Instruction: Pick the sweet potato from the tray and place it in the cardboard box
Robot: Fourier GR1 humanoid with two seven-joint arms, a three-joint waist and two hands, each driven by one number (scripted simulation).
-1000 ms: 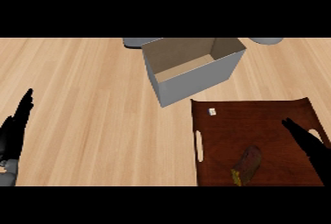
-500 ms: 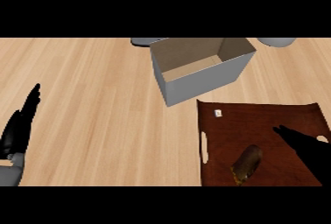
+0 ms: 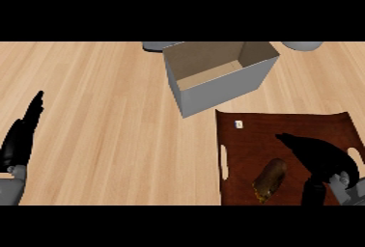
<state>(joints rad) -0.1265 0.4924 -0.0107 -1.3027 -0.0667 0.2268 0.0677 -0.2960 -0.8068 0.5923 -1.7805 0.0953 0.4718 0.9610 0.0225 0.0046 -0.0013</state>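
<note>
Hovering over dark brown tray (image 3: 246,140), right hand (image 3: 321,157) sits just right of sweet potato (image 3: 270,180), fingers relaxed, thumb hanging down, holding nothing. Sweet potato lies on tray's near part, near counter's (image 3: 107,96) near right corner, tilted lengthwise. Small white tag (image 3: 239,124) at tray's far left corner. Open cardboard box (image 3: 217,75) stands just beyond tray, toward counter's far edge. Left hand (image 3: 20,137) rests at counter's left edge, fingers straight, empty.
</note>
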